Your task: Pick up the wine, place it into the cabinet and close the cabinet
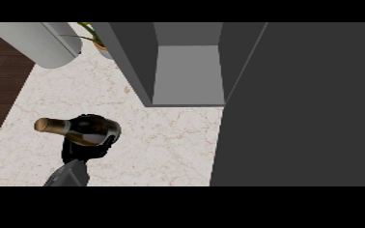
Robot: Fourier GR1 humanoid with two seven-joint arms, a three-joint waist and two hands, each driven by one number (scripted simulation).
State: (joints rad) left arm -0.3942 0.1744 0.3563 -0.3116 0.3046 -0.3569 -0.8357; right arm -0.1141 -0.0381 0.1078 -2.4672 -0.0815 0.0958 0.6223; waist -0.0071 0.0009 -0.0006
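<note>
A dark wine bottle (87, 128) with a tan capped neck pointing left lies tilted in my left hand (80, 149), above the marble counter at the lower left. The hand's black fingers curl round the bottle's body from below and are mostly hidden by it. To the upper right stands the grey cabinet (187, 72), its inside shelf bare and in view. Its door (292, 106) stands open and fills the right side of the view. My right hand does not show.
A pale grey cylinder (43, 43) lies at the upper left beside a potted plant (96, 38). Dark wood floor (13, 77) borders the counter's left edge. Marble counter (171, 145) lies between the bottle and the door.
</note>
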